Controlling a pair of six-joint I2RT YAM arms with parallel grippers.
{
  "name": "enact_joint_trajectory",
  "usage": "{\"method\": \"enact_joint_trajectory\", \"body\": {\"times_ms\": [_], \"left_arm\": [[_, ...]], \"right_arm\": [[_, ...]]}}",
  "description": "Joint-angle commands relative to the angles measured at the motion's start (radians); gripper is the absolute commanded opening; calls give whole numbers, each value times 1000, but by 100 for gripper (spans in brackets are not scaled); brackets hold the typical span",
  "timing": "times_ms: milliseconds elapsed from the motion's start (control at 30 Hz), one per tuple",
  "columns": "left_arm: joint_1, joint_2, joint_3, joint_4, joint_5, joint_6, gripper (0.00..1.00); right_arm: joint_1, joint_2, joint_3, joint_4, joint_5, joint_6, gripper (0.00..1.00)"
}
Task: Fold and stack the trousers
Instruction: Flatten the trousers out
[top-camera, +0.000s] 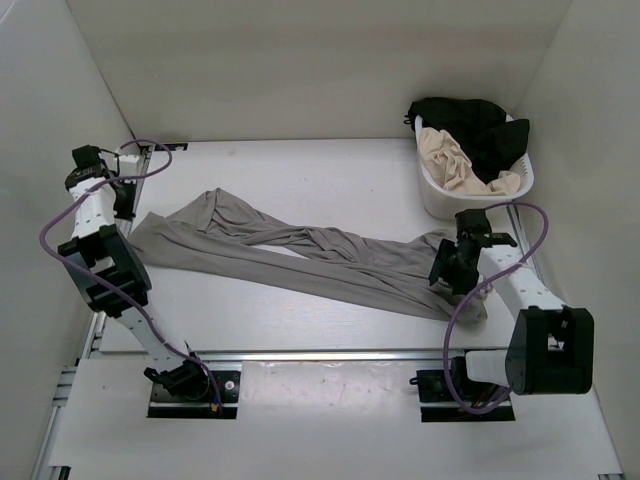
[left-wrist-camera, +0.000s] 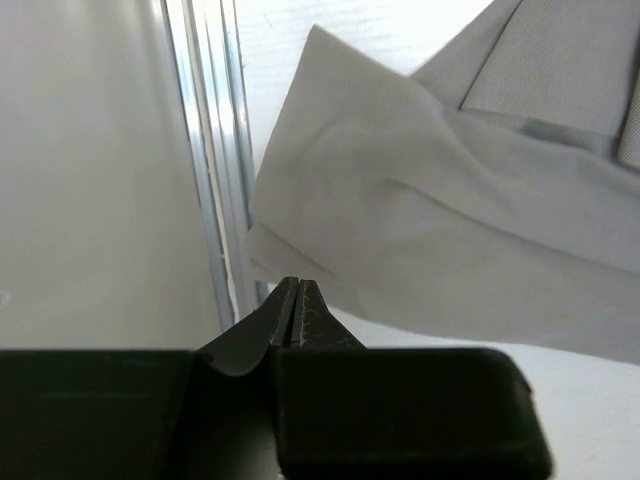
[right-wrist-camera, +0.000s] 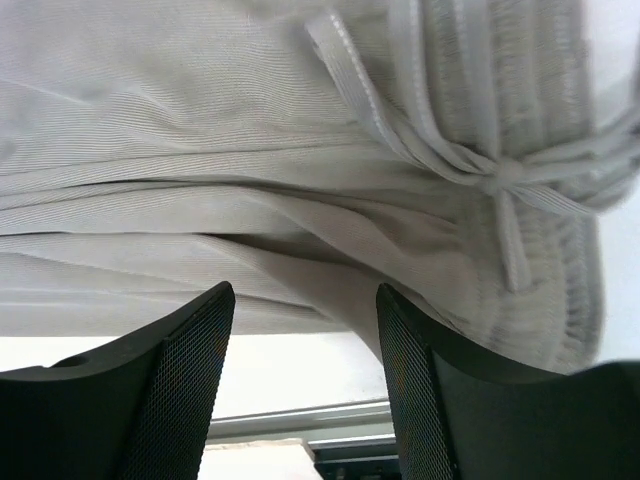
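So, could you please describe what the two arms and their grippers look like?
Left arm and right arm: white links, boxy black joints, each trailing a purple cable. Left gripper and right gripper: black fingers; mesh-textured pads show on the right.

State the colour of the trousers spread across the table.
Plain mid-grey, no pattern. The trousers show best in the top external view.

Trousers (top-camera: 300, 250): plain mid-grey, no pattern, fine ribbed weave close up. Drawstring (right-wrist-camera: 505, 195) is a paler grey-white. Tabletop (top-camera: 320, 170) white. Basket (top-camera: 438, 198) at 2 o'clock is white, with a beige garment (top-camera: 455, 160) and a black garment (top-camera: 470, 120). Left hand (left-wrist-camera: 298, 300) black. Right hand (right-wrist-camera: 305, 300) black, with fine mesh pattern on its pads. Cables (top-camera: 43, 238) purple.
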Motion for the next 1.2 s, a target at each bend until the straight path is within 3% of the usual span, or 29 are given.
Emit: {"method": "enact_joint_trajectory", "body": {"times_ms": [0, 267, 300, 333, 367, 400, 433, 467, 600, 733, 967, 1100, 1167], "left_arm": [[0, -89, -33, -3, -41, 46, 14], [0, -98, -75, -13, -70, 46, 14], [0, -109, -87, -13, -70, 46, 14], [0, -109, -87, -13, -79, 57, 14], [0, -118, -99, -13, -79, 57, 14], [0, -118, -110, -13, -89, 57, 14], [0, -118, -110, -13, -101, 66, 14], [0, -118, -110, -13, -101, 66, 14], [9, -127, -110, -32, -136, 77, 14], [29, -127, -110, -54, -145, 86, 14], [29, -95, -89, -100, -135, 77, 14], [20, -59, -79, -109, -124, 67, 14], [20, -31, -53, -109, -112, 54, 26]], "right_arm": [[12, 41, -32, 29, -44, -20, 64], [22, 59, -117, 41, -110, -37, 64], [33, 59, -133, 54, -110, -24, 54], [33, 59, -149, 54, -99, -13, 54], [33, 59, -160, 63, -87, -1, 28], [33, 59, -160, 63, -76, 10, 13], [42, 47, -160, 45, -46, 21, 2], [42, 16, -143, 23, -23, 41, 0], [64, -166, -51, -151, 95, 128, 0], [96, -292, -19, -274, 82, 237, 0], [165, -234, -141, -377, 54, 283, 0], [174, -255, -141, -446, 68, 256, 20], [174, -274, -76, -446, 56, 225, 31]]}}
